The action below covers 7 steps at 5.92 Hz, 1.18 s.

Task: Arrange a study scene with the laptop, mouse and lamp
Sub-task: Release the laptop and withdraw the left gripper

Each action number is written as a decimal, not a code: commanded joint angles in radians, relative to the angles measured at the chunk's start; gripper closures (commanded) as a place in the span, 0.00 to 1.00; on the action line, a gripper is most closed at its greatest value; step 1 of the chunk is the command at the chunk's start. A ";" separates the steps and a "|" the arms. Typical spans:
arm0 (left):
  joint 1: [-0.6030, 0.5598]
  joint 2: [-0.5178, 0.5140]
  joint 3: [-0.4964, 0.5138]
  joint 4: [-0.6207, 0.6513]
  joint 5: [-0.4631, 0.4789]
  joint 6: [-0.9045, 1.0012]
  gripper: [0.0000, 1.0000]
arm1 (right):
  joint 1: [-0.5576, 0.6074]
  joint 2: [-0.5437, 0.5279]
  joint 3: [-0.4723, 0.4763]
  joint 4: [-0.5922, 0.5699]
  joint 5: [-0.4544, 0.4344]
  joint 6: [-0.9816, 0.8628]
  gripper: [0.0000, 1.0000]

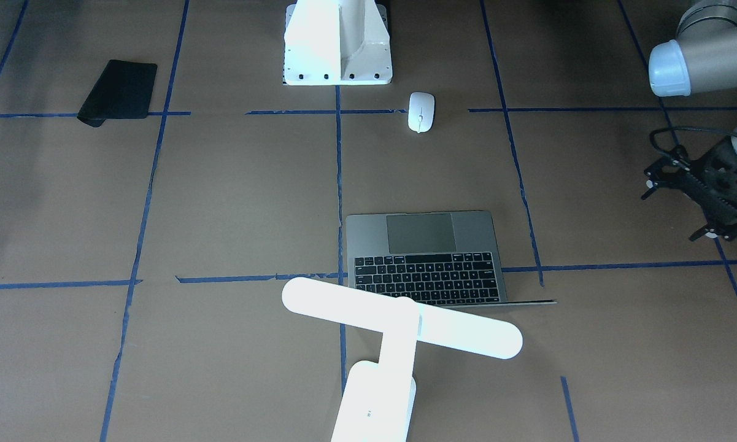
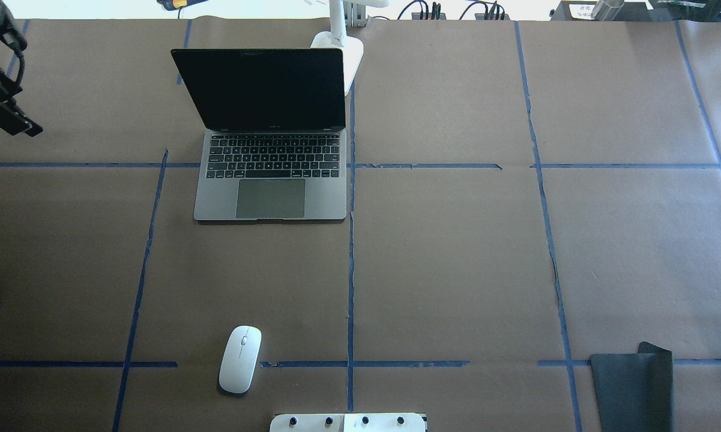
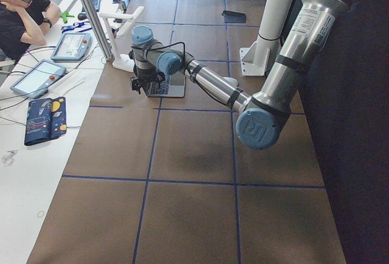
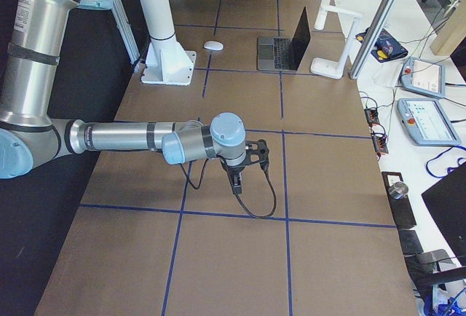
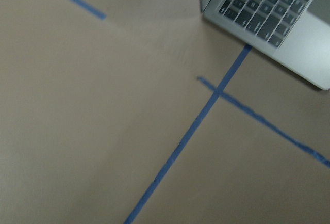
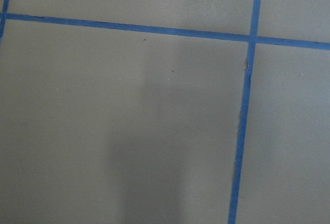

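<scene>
In the overhead view, the left claw (image 2: 3, 90) hangs at the far left over the brown paper-covered tabletop (image 2: 456, 252). Its 2 fingers are spread wide, and it holds and touches nothing. To its right, apart from it, lies the slim space-grey metal laptop (image 2: 270, 180), lid raised and screen dark. The left wrist camera catches only the laptop's near corner and some keys. Just behind the laptop's right rear corner stands the bright white T-shaped desk lamp (image 2: 343, 51). Its long bar head runs across above the lid's top edge in the front-facing view. The small glossy white oval mouse (image 2: 239, 359) sits near the robot's white bolted pedestal (image 2: 348, 423), well apart from the laptop and both claws. A flat black rectangular mat (image 2: 633, 390) lies at the far right. There is 1 of each: laptop, lamp, mouse and mat. The right claw (image 4: 251, 159) shows only in the right side view, over bare tabletop far from all 3 task things. It is released, not clenched.
</scene>
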 commanded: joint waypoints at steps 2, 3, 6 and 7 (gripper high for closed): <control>-0.207 0.193 0.025 0.030 -0.010 -0.090 0.00 | -0.091 -0.001 0.091 -0.002 0.017 0.194 0.00; -0.302 0.259 0.044 0.019 -0.070 -0.255 0.00 | -0.120 -0.007 0.113 -0.001 0.017 0.290 0.00; -0.309 0.341 0.029 0.012 -0.122 -0.385 0.00 | -0.267 -0.172 0.162 0.208 -0.046 0.561 0.00; -0.309 0.342 0.021 0.012 -0.122 -0.385 0.00 | -0.340 -0.220 0.153 0.374 -0.073 0.717 0.00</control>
